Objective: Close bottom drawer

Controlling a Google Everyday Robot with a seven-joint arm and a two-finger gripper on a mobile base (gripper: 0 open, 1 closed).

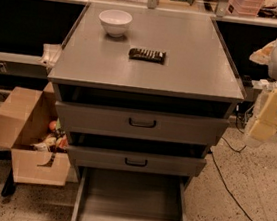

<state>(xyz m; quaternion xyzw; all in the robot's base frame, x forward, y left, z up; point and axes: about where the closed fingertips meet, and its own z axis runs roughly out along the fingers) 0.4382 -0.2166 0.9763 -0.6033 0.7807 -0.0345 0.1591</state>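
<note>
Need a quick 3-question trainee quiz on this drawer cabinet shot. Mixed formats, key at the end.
1. True or false: the bottom drawer is pulled out and its tray looks empty.
2. Where is the gripper?
A) inside the bottom drawer
B) beside the cabinet, at the picture's right, off every handle
C) above the cabinet top
3. Short answer: which two things sit on the cabinet top?

Key
1. True.
2. B.
3. A white bowl and a dark flat packet.
</note>
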